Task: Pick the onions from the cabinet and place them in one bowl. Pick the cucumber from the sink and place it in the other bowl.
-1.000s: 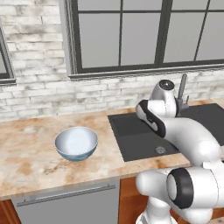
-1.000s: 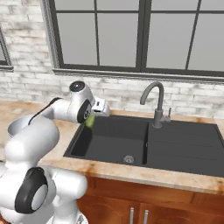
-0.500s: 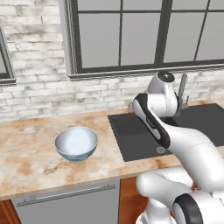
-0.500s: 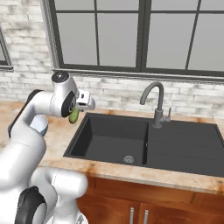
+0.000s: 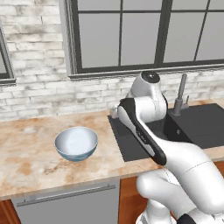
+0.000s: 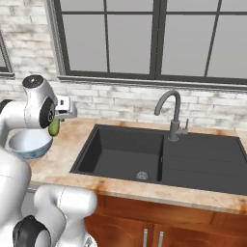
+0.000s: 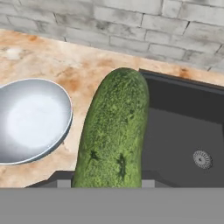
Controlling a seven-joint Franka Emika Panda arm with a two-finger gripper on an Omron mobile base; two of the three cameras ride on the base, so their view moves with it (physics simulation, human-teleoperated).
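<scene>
Green and finely pebbled, the cucumber hangs pinched in the gripper, its rounded end pointing down and away from the hand. Its skin is a dull mottled green with a few darker flecks, and it looks short, thick and very slightly curved. The jaws are pressed against its upper end, so most of its length sticks out free beneath them.

Taking the sink as the landmark: the cucumber is out of the basin, raised above the counter just beyond the sink's left rim. Further to that same side, well clear of the rim, stands the light blue bowl, shiny and with nothing in it. From the right base view the cucumber hangs just above and beside the bowl's near edge, not yet over its middle. Behind the sink the gooseneck tap rises against the brick wall.

I would judge that the carry from sink to bowl is the step in hand, and well along. What comes next, I think, is a short further swing away from the sink until the cucumber is centred over the blue bowl, then a lowering so its free end goes inside the rim before the jaws part. Let go too soon, it could strike the rim and roll off across the counter.
</scene>
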